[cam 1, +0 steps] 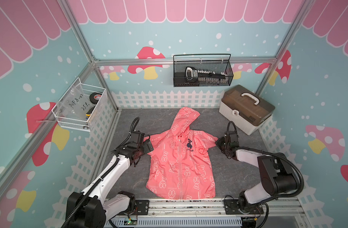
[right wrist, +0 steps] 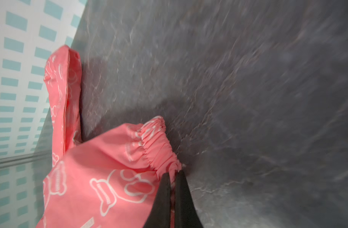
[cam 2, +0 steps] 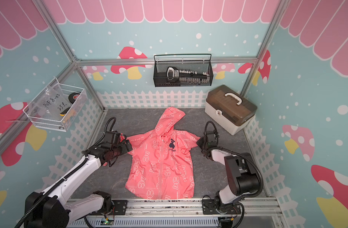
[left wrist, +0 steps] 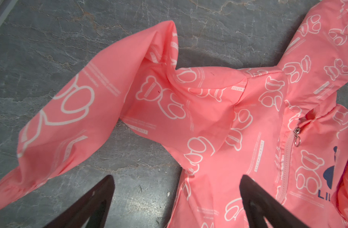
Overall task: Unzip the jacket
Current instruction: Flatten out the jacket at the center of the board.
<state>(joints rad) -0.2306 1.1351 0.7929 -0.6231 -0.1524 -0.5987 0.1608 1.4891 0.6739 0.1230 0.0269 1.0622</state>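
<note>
Right hand (right wrist: 172,173) was clenched on the elastic cuff (right wrist: 157,142) of the jacket (cam 1: 181,163), pinching pink fabric between its fingers at the sleeve end on that side. Left hand (left wrist: 176,176) was released, jaws wide, at the jacket's opposite shoulder. One finger (left wrist: 268,207) was over the chest fabric, the other over bare worktop (left wrist: 50,49) just beside the jacket's crumpled sleeve (left wrist: 70,118). The hand was not touching the cloth. The jacket lay front up on the worktop between the two hands, zip closed, its pull (left wrist: 297,136) up at the collar, near the navy bear logo (cam 1: 189,145).
</note>
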